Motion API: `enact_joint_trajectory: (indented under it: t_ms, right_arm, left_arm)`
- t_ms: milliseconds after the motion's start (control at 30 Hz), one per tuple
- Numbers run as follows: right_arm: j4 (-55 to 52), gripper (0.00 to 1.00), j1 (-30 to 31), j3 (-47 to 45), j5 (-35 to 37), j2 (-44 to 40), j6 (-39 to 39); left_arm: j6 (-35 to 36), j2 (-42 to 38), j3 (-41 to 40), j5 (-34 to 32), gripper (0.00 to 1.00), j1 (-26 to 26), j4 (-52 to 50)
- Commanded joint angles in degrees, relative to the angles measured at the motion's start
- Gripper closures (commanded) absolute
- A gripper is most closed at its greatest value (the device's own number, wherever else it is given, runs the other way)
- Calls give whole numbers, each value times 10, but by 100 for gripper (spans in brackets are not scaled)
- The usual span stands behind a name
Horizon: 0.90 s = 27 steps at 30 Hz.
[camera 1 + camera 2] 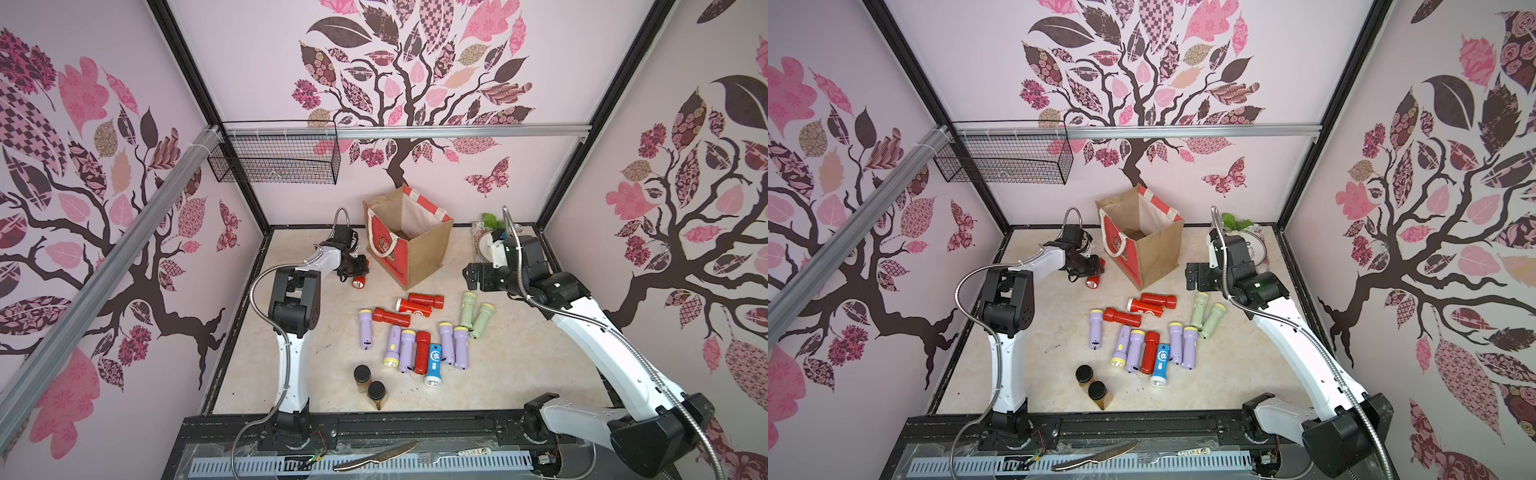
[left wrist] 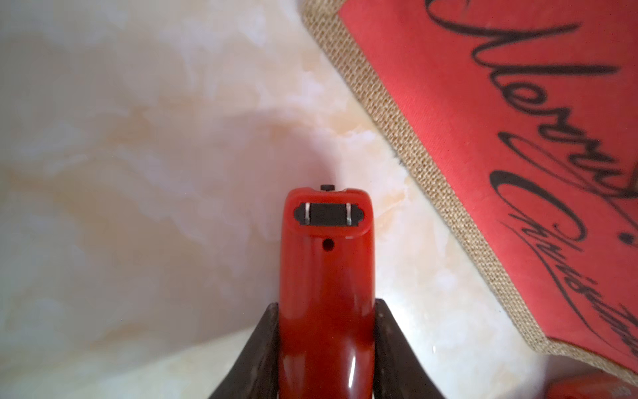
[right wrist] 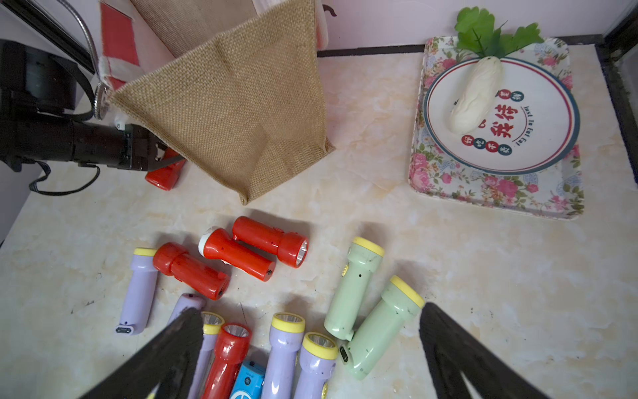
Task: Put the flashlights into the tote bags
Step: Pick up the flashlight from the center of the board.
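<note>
My left gripper point(image 2: 326, 307) is shut on a red flashlight point(image 2: 326, 262), its dark fingers point(image 2: 262, 349) pressed against both sides of the body. In both top views the gripper point(image 1: 353, 269) point(image 1: 1088, 268) holds the flashlight point(image 1: 358, 284) low over the table, just left of the tote bag point(image 1: 424, 257) point(image 1: 1158, 253). The bag's red printed panel point(image 2: 518, 138) is close by. Several red, lilac, pale green and blue flashlights point(image 1: 415, 307) point(image 1: 1160, 363) lie loose mid-table. My right gripper point(image 1: 469, 276) point(image 3: 310, 317) hangs open above the pale green ones point(image 3: 379, 328), holding nothing.
Two brown jars with black lids point(image 1: 362, 376) stand near the front left of the pile. A floral tray point(image 3: 493, 198) with a plate and a white radish point(image 3: 476, 100) sits at the back right. A black wire basket point(image 1: 274, 160) hangs on the back wall.
</note>
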Motion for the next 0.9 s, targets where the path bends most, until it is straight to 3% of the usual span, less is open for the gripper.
enact_joint_trajectory:
  t_ms: [0, 600, 867]
  right_arm:
    - [16, 0, 2, 26, -5, -7, 8]
    - [44, 0, 2, 18, -25, -24, 12]
    - [57, 0, 1, 16, -42, -33, 13]
  left_arm:
    - [-38, -59, -34, -9, 98, 0, -10]
    - [-132, -328, -196, 1, 100, -1, -27]
    - [-189, -422, -169, 25, 100, -6, -48]
